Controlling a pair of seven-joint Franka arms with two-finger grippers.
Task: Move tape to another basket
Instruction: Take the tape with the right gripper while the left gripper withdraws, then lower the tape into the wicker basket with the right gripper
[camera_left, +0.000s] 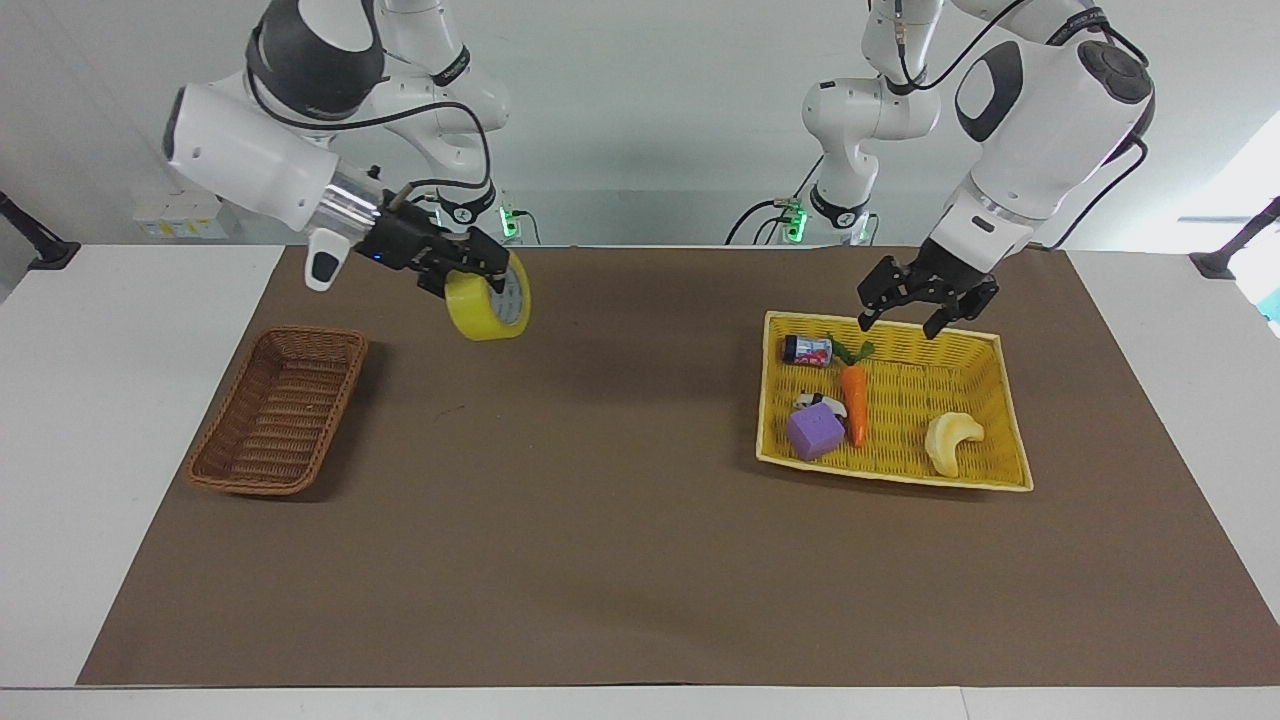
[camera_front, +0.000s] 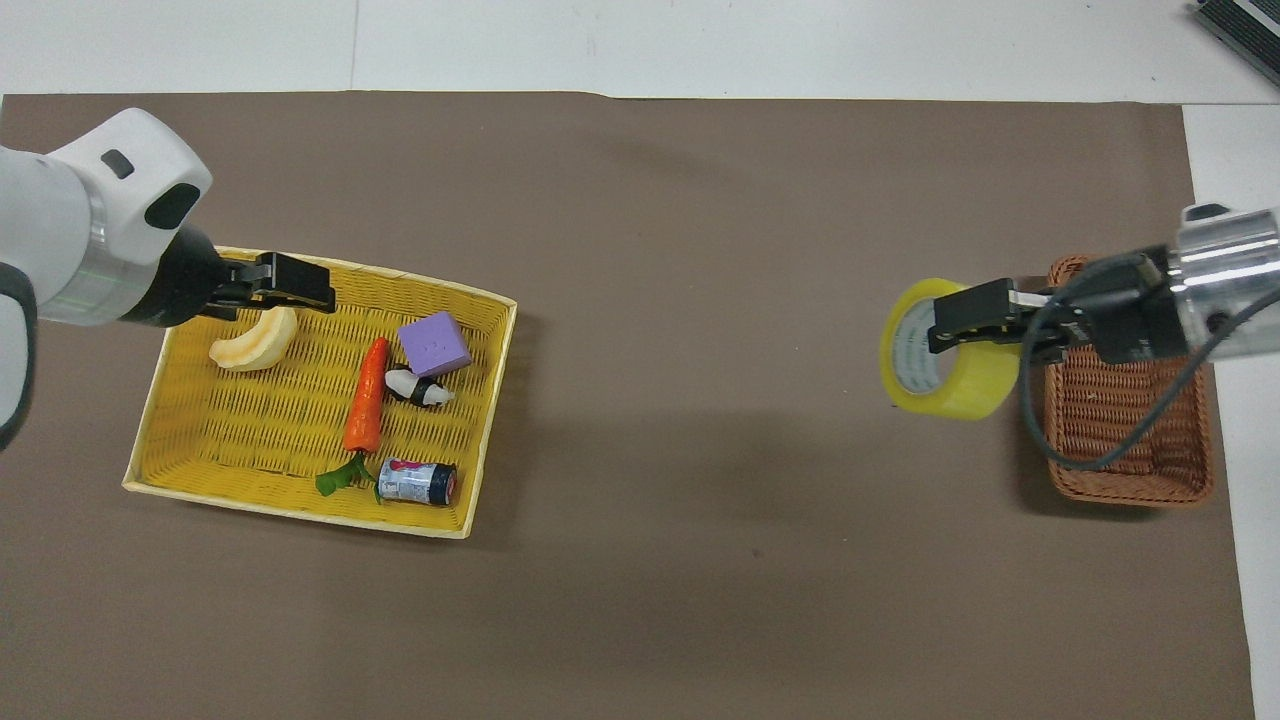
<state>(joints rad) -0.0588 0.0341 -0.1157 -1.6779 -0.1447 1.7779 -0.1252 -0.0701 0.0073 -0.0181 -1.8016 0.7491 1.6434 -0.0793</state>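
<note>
Tape (camera_left: 488, 296) hangs in the air in my right gripper (camera_left: 462, 272), whose jaws are clamped on the roll, over the mat (camera_left: 620, 540) just beside the basket (camera_left: 275, 410) at the right arm's end. My left gripper (camera_left: 926, 303) hovers with jaws spread, holding nothing, over the tray (camera_left: 985, 345) near the edge farthest from the robots.

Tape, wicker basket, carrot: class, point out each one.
tape (camera_left: 487, 297), facing view, yellow outer band.
wicker basket (camera_left: 276, 411), facing view, woven floor.
carrot (camera_front: 366, 395), overhead view, orange body.
</note>
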